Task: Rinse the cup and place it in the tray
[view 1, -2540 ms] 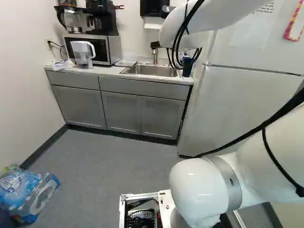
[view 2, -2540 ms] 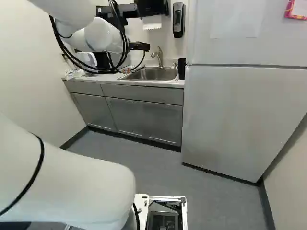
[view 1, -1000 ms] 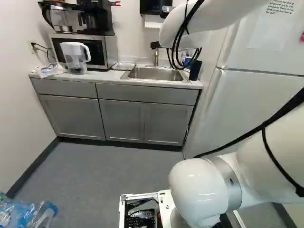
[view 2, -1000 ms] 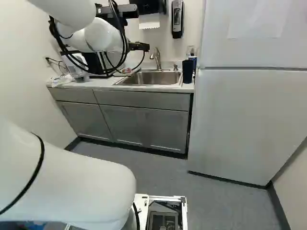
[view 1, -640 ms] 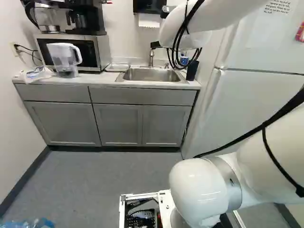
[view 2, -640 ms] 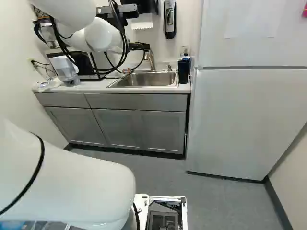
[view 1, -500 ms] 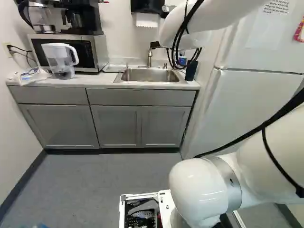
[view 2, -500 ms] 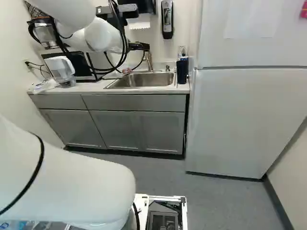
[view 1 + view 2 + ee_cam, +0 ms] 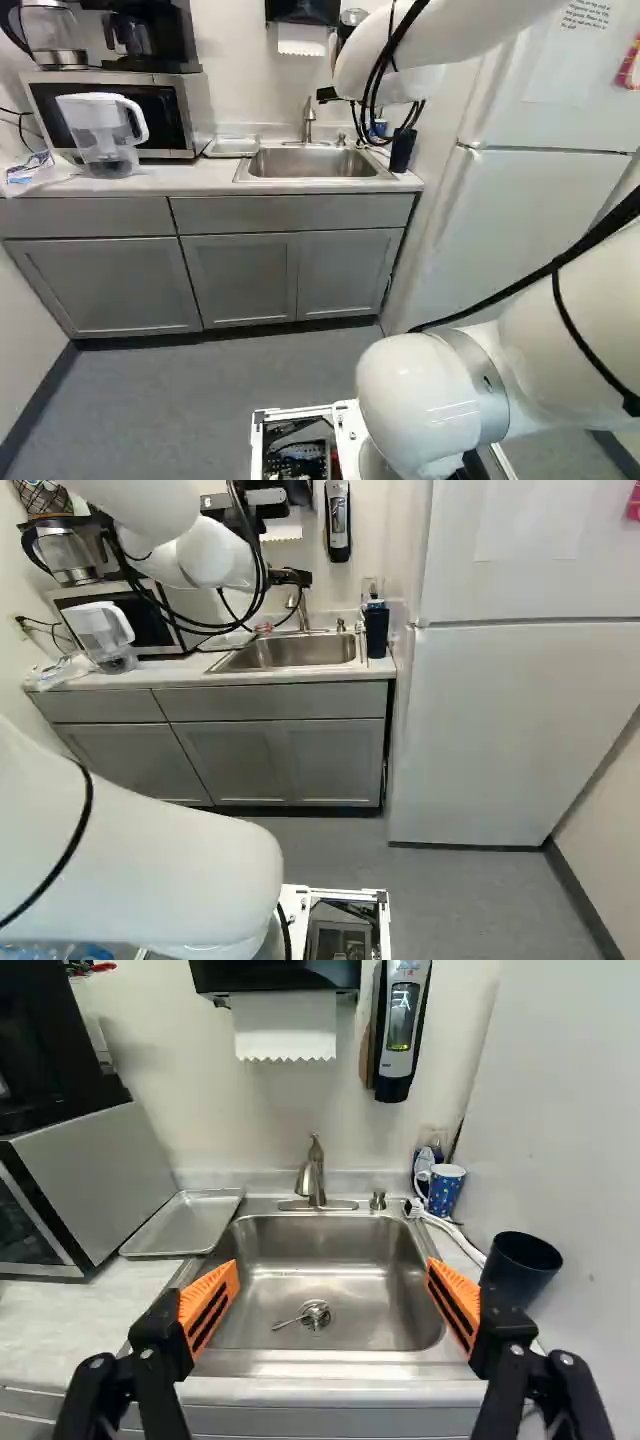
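Pale countertop (image 9: pixel 60 1310) and steel sink (image 9: pixel 330 1365) close ahead of the gripper (image 9: pixel 332 1270). Nearer than a moment ago, with grey cabinets (image 9: pixel 100 285) larger and shifted across the left base view: a forward drive and slight turn of the base (image 9: pixel 350 430), with no clear shift of the arm (image 9: pixel 420 400) against it. Good for the task, probably: cup, faucet (image 9: pixel 315 1175) and tray all closer. Likely an approach only; no grasp yet.

Fully spread or nearly so, with orange pads (image 9: pixel 208 1305) well apart and nothing held between them.

Just outside the fridge-side finger, the dark cup (image 9: pixel 520 1260), mouth up, likely the one to rinse. Farther ahead on the same side, a patterned mug (image 9: pixel 443 1190); not certain which to take. Beyond the opposite finger, the metal tray (image 9: pixel 185 1225), between microwave (image 9: pixel 110 1175) and sink.

Open room straight ahead of the gripper, over the sink, up to the faucet. Tighter beside the cup, with the pale side of the fridge (image 9: pixel 540 240) just past it and a white-handled brush (image 9: pixel 455 1235) near the sink's edge. To judge from this, a sideways shift needed toward the cup, then care to slip one finger into the narrow space by the fridge without tipping the cup. Also worth watching: front sink rim, low under the fingers.
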Available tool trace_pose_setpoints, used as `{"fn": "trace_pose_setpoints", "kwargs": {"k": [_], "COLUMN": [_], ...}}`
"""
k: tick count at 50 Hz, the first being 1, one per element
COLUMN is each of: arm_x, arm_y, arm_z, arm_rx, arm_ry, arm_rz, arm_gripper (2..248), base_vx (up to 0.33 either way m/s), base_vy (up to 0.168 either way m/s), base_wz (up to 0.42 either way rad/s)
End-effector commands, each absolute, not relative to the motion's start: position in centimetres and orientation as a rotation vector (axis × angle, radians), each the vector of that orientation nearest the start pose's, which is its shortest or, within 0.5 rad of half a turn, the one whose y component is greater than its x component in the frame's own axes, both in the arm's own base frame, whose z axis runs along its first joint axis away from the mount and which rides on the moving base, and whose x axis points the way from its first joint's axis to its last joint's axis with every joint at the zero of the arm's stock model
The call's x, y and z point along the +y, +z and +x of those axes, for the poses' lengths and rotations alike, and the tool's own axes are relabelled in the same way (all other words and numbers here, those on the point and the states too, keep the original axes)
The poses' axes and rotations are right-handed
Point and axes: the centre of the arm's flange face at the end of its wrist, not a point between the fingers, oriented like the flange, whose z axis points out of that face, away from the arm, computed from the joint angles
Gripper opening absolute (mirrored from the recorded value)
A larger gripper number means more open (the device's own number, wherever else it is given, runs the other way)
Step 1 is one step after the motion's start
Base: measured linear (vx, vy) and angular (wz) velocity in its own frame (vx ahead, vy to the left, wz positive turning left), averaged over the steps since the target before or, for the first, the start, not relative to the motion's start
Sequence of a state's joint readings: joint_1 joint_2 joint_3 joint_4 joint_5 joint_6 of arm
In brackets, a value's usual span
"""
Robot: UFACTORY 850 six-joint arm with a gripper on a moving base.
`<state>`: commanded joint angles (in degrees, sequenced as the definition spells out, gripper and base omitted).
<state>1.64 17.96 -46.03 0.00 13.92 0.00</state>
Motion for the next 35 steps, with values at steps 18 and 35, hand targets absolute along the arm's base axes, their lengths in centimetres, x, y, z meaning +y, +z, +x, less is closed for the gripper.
{"fn": "trace_pose_setpoints", "kwargs": {"k": [18,35], "arm_x": [1.19,1.19], "arm_y": [66.41,66.41], "arm_z": [41.62,41.62], "arm_rx": [-0.035,-0.035], "arm_ry": [-1.964,-1.964], "arm_rz": [-2.429,-2.429], "arm_gripper": [247,247], "base_vx": [0.091,0.087], "base_vy": [0.116,0.095], "base_wz": [-0.024,-0.136]}}
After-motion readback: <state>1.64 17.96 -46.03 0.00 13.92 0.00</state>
